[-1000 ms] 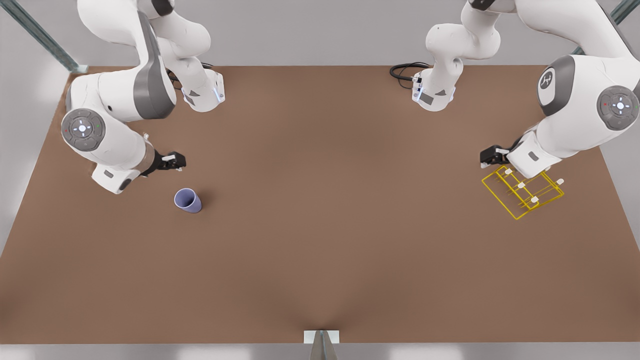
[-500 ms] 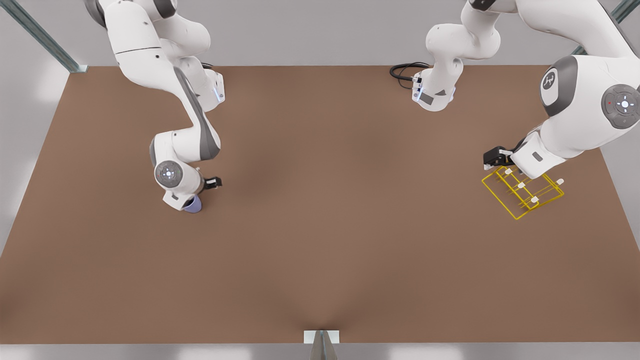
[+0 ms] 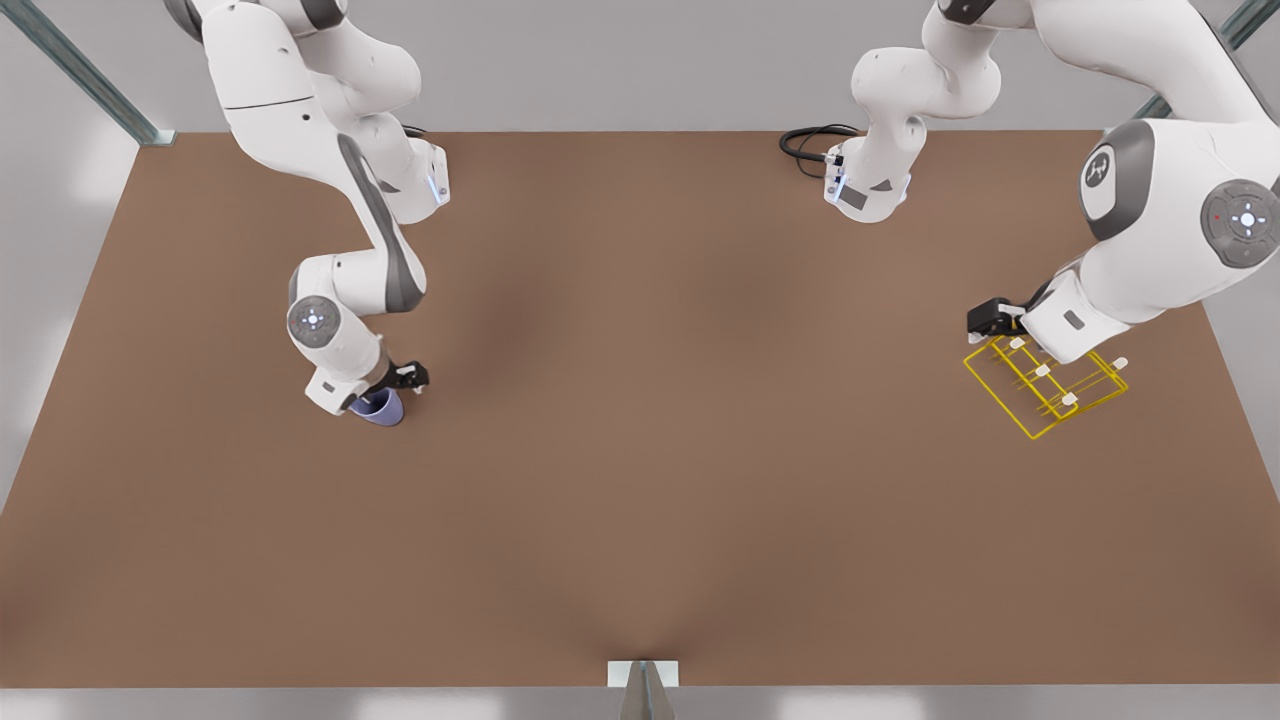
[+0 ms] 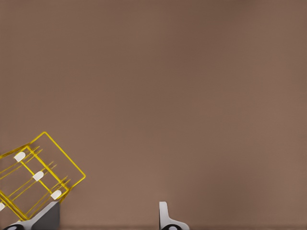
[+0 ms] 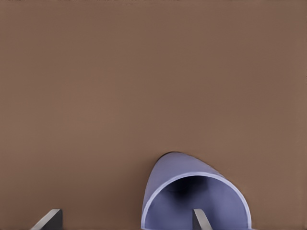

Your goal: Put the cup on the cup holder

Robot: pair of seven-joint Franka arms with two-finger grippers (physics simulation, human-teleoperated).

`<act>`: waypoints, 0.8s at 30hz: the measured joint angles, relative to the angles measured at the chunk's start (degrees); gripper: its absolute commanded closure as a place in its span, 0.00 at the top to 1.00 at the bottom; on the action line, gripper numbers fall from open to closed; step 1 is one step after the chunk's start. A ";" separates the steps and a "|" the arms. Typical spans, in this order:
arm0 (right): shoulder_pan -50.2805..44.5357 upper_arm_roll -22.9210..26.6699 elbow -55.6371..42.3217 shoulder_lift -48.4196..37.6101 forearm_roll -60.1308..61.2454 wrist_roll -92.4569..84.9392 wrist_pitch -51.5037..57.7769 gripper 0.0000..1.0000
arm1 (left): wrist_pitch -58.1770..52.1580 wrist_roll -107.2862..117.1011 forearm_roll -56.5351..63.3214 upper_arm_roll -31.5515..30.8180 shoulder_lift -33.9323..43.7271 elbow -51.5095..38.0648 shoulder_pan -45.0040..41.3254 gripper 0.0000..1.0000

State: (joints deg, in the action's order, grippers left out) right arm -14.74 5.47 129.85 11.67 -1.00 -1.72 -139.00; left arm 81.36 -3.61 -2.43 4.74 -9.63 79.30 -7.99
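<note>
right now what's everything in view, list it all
cup: one, lavender-blue, on the table toward the front view's left, with one finger of the right gripper inside its rim and the other outside
cup holder: one, yellow wire with white-tipped pegs, on the table toward the front view's right
table: one, brown, under everything
cable: one, black, coiled at the table's far edge by an arm base
right gripper: one, dark fingers, open, straddling the cup's wall
left gripper: one, fingers apart, hovering at the cup holder's edge, waiting
</note>
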 measured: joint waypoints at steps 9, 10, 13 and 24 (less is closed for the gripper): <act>-0.17 0.32 0.00 1.14 0.07 -0.72 -0.74 1.00 | -0.24 -0.04 -0.03 0.00 -0.41 0.00 -0.01 1.00; -0.25 0.36 -0.01 1.70 0.08 -0.75 -0.81 1.00 | -0.27 -0.05 -0.03 0.00 -0.43 0.00 -0.02 1.00; -0.34 0.74 -0.43 4.15 0.05 -0.83 -1.13 1.00 | -0.31 -0.07 -0.01 0.00 -0.56 0.00 -0.01 1.00; -0.52 1.81 -1.53 5.95 0.50 -1.75 -1.73 0.41 | -0.19 -0.06 -0.02 -0.03 -0.91 0.00 -0.38 1.00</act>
State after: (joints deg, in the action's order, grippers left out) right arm -15.26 7.28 128.32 17.62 -0.50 -3.47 -140.73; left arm 81.17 -3.68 -2.44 4.71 -10.53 79.30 -8.37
